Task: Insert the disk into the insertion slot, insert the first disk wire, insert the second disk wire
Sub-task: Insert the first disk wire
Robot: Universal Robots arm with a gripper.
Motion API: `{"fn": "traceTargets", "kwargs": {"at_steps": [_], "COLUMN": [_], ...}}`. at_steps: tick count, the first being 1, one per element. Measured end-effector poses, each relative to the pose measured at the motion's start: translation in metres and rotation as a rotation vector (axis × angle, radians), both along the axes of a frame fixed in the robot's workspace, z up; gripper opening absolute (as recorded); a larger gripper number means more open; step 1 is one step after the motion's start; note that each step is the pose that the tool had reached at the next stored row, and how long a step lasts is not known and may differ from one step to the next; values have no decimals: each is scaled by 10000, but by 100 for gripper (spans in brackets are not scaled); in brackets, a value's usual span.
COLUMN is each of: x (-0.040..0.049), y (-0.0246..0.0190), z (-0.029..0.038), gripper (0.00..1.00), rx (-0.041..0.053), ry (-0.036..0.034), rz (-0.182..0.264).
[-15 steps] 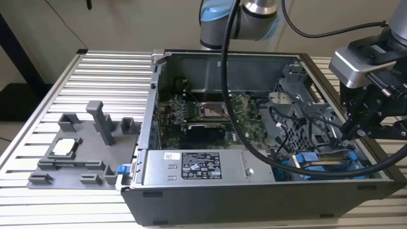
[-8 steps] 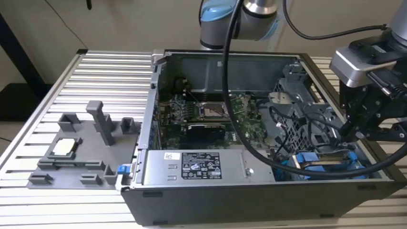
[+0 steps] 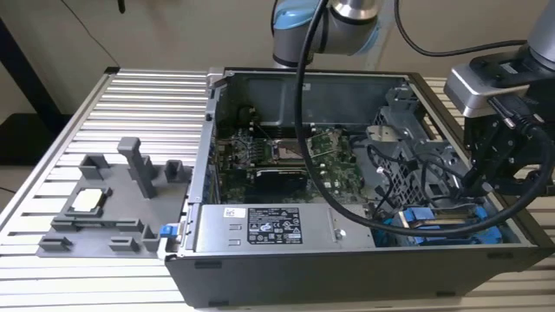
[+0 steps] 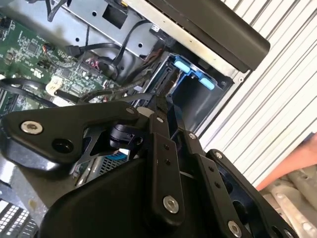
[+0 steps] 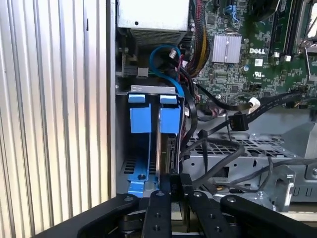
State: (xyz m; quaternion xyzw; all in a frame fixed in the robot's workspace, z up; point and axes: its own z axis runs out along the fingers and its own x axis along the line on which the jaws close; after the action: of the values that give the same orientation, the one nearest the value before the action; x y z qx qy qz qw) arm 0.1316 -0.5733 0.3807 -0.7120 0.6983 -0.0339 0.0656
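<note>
The disk [image 3: 444,223] sits in the insertion slot [image 3: 485,235] at the case's front corner on the exterior view's right, with its blue carrier tabs [image 5: 148,111] at the slot's end. My gripper [image 3: 485,188] hangs right over that slot. In both wrist views the fingers [image 5: 158,203] stand close together on a small black connector of a disk wire [image 5: 179,182], whose black cable loops off towards the cage. The connector is at the disk's end [image 5: 163,148]; whether it is seated is hidden. The gripper [image 4: 161,106] blocks only the disk's near end in the first wrist view.
A grey power-supply box [image 3: 260,224] lies beside the slot, the motherboard [image 3: 286,149] behind it. A perforated cage [image 5: 247,148] with loose black cables [image 5: 237,120] borders the slot. A grey fixture [image 3: 113,195] stands on the slatted table [image 3: 147,104]. A person's hand [image 4: 297,158] shows beyond the case.
</note>
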Motion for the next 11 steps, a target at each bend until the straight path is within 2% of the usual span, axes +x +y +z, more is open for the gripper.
{"fn": "traceTargets", "kwargs": {"at_steps": [4, 6, 8, 11], "x": [0, 0, 0, -1], "y": [0, -1, 0, 0], "z": [-14, -21, -22, -25], "gripper": [19, 19, 19, 19], "rx": [76, 150, 297, 609], "ry": [8, 11, 14, 23], "rz": [-398, -589, -757, -966]}}
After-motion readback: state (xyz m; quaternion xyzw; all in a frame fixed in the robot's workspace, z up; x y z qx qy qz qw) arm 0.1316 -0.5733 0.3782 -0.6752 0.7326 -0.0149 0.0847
